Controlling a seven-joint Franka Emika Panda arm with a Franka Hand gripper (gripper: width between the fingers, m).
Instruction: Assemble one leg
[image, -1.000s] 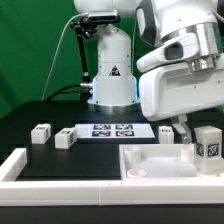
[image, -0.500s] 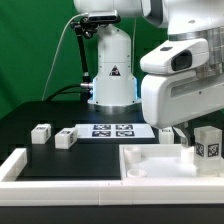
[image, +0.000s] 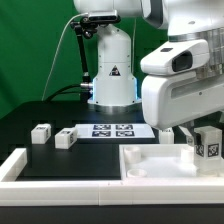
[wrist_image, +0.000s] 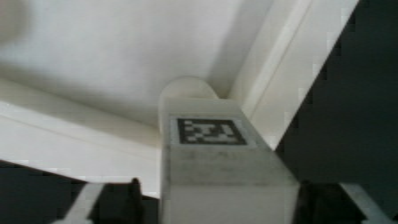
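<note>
My gripper (image: 203, 134) is closing around a leg (image: 207, 143), a small white block with a black-and-white tag, standing upright at the right end of the large white tray-like part (image: 150, 170). In the wrist view the leg (wrist_image: 214, 150) fills the space between the two fingers (wrist_image: 103, 203), its tag facing the camera. Behind it lies an inner corner of the tray-like part (wrist_image: 107, 70). Three more legs stand on the black table: two at the exterior view's left (image: 41, 133) (image: 65, 138) and one behind the tray-like part (image: 166, 134).
The marker board (image: 112, 130) lies flat in front of the robot base (image: 110, 75). A white rail (image: 14, 166) borders the table at the exterior view's left and front. The arm's bulky white body (image: 180, 85) hangs over the right side.
The arm's upper links swung and settled between one second ago and half a second ago. The leg between the fingers stays almost in place at the tray-like part's right end.
</note>
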